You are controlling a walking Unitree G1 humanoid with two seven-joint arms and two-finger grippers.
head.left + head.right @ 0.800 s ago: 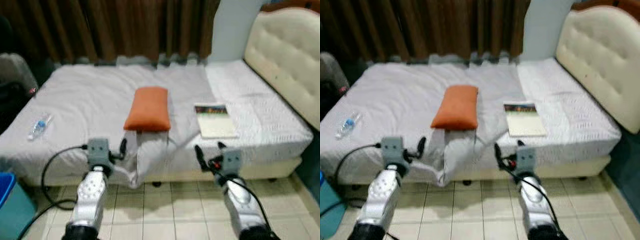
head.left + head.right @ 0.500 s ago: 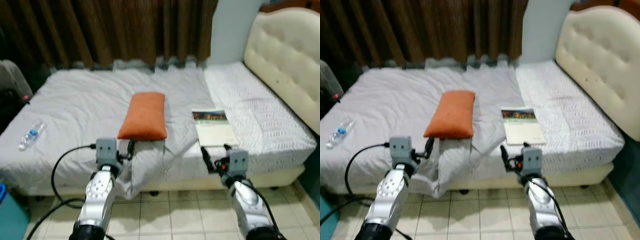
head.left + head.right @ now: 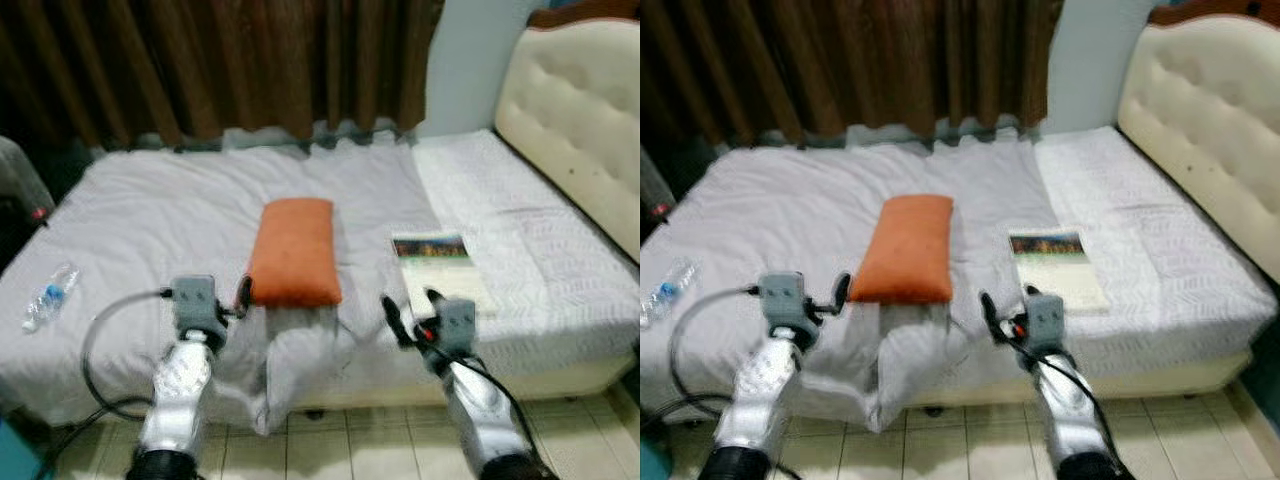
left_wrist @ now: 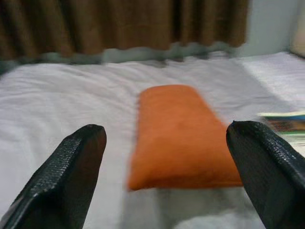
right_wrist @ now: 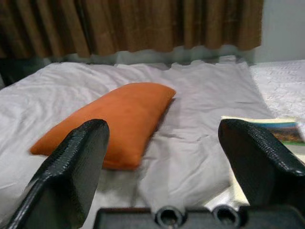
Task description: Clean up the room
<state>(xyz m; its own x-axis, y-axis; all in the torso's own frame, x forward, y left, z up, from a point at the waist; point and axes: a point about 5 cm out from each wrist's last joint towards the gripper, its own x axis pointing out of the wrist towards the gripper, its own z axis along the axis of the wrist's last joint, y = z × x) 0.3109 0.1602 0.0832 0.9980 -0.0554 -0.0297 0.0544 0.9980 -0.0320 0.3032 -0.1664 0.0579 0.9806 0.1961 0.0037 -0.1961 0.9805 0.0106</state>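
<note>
Facing the bed [image 3: 150, 200], left pincer [image 4: 164, 157] and right pincer [image 5: 162, 162] hover spread before the orange pillow [image 3: 294, 250].

Orange pillow [image 3: 902, 249] on bed [image 3: 1160, 250]

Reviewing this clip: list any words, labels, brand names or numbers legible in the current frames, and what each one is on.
No text can be read in these frames.
Thin white book with a colourful band across its cover, lying on the grey bedsheet: any print is too blurred to read.
Clear plastic water bottle with a blue label: label too small and blurred to read.
Orange rectangular pillow: no writing visible.
</note>
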